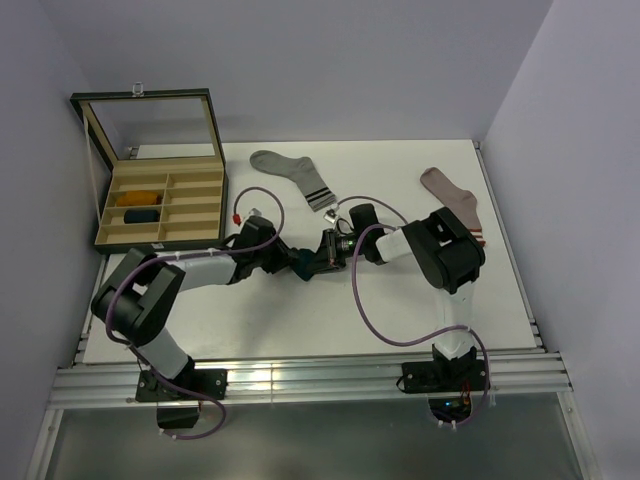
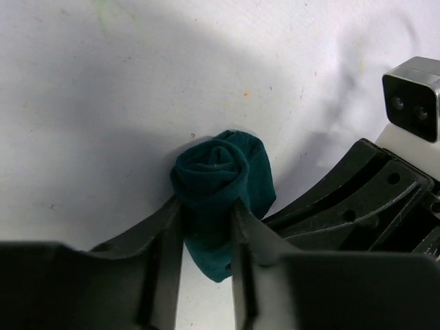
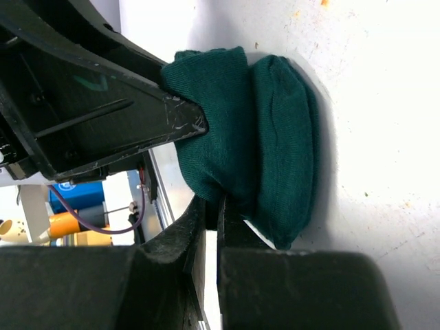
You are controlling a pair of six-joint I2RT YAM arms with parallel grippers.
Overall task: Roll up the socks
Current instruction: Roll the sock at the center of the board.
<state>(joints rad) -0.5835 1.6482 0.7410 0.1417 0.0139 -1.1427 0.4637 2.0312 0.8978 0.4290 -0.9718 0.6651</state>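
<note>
Rolled teal sock [image 2: 220,165] lies between the 2 fingers of the left gripper [image 2: 206,206], which squeeze its sides, its axis running along them. The right gripper [image 3: 212,203], fingers nearly together, pinches its edge.

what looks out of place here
Nothing spilled or damaged. The grey sock and pink sock stand out: both lie flat and unrolled at the back, while the teal sock is rolled and the orange roll and navy roll sit in the box.

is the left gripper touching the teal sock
Touching. The left wrist view shows the left gripper with both fingers pressed against the rolled dark teal sock.
</note>
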